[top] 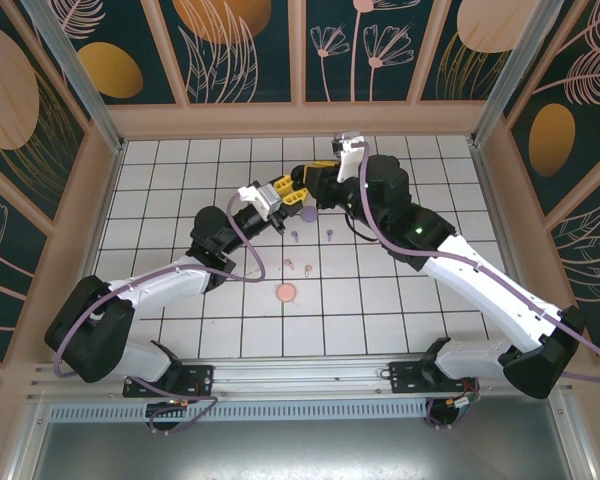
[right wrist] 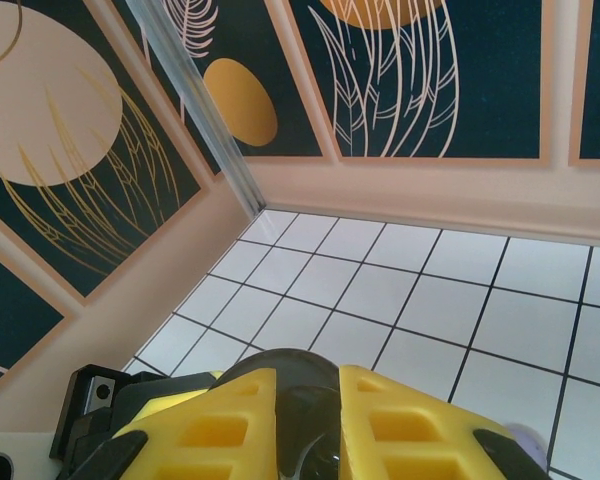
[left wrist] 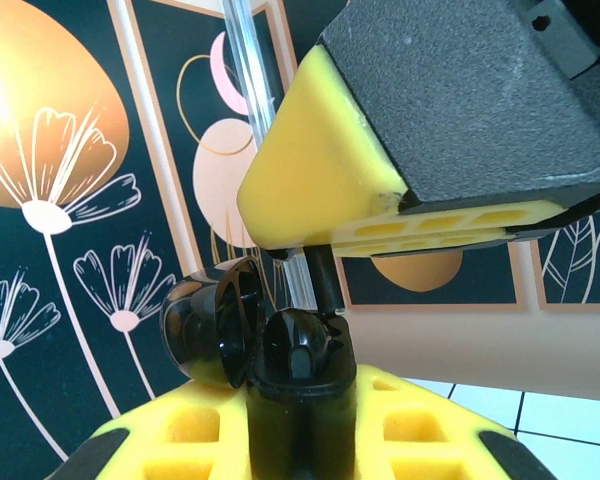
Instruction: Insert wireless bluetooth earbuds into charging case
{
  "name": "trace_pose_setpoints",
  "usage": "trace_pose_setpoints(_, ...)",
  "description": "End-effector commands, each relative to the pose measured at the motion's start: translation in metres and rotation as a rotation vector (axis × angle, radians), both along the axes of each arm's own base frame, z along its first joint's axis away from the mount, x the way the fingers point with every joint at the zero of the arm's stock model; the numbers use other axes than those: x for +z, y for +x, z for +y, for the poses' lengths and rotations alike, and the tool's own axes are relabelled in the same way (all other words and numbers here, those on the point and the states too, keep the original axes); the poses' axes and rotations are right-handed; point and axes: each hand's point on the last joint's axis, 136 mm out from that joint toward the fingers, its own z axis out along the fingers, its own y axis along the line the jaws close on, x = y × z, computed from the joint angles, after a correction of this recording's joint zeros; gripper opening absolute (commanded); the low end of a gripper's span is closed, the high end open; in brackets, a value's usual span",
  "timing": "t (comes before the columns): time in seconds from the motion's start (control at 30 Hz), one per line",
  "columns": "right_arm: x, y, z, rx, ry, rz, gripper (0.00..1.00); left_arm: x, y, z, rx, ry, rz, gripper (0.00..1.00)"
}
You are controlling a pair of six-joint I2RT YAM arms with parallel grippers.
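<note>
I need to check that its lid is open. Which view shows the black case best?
Left wrist: the black case sits close up in the left gripper, lid open. Top external gives at most a dark speck at that gripper's tip; right wrist, an unidentifiable dark shape between its fingers.

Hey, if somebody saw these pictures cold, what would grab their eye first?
The two arms meet tip to tip above the middle of the tiled floor. The left gripper clamps an open black case, and the right gripper hangs just over it with what looks like a black earbud at its tip. Nearer the bases, a round pink case lies on the white tiles, with tiny earbuds scattered beyond it.
</note>
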Motion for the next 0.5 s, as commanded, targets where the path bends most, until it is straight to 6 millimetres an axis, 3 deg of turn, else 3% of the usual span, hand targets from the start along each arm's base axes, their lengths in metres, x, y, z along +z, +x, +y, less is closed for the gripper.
trace_pose_setpoints(0.0, -0.003, 0.001, 0.000, -0.012, -0.012, -0.016, 0.18, 0.016, -0.006, -0.003, -0.031, -0.033, -0.034, 0.00)
trace_pose_setpoints(0.47, -0.027, 0.006, 0.003, -0.018, -0.078, 0.016, 0.17, 0.021, -0.008, -0.001, -0.035, -0.044, -0.041, 0.00)
